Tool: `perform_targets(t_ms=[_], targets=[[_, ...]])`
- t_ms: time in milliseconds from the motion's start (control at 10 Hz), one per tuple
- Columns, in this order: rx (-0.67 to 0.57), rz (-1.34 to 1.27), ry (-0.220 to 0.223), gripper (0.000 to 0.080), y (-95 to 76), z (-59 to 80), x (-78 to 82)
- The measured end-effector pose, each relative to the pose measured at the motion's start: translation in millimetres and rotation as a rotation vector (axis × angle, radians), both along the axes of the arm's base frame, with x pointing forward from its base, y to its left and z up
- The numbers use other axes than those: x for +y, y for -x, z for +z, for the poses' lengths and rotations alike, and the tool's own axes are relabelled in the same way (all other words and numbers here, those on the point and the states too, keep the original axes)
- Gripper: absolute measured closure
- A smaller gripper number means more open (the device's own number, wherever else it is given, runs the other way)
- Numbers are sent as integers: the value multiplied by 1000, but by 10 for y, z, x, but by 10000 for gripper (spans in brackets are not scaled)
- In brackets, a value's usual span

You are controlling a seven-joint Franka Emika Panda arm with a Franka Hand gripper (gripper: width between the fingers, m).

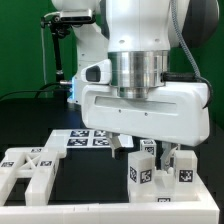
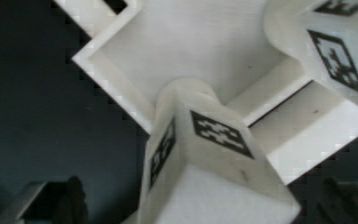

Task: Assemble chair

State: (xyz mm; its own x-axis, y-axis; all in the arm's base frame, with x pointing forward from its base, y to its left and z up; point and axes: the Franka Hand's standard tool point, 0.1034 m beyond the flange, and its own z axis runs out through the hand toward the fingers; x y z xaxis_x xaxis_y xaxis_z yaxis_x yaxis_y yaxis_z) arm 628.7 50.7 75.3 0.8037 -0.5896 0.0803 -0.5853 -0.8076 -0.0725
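My gripper [image 1: 147,152] hangs low over the table at the exterior view's right. It stands over a white cube-ended chair post [image 1: 140,166] with black-and-white tags. A second tagged post [image 1: 184,170] stands just right of it. In the wrist view the post [image 2: 215,140] runs down between my dark fingers [image 2: 55,200], with a gap showing on one side, so the jaws look open around it. A larger white chair piece [image 2: 176,55] lies behind the post. A slotted white chair block [image 1: 30,170] lies at the exterior view's lower left.
The marker board [image 1: 88,138] lies flat on the black table behind the parts. Another tagged white piece [image 2: 336,50] shows at the wrist view's edge. A dark stand with cables [image 1: 62,50] rises at the back left.
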Motion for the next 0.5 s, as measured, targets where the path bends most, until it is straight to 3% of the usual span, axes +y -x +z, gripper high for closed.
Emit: perform_targets(t_ms=[500], targets=[[-6,488,62,150,-8,4,8]])
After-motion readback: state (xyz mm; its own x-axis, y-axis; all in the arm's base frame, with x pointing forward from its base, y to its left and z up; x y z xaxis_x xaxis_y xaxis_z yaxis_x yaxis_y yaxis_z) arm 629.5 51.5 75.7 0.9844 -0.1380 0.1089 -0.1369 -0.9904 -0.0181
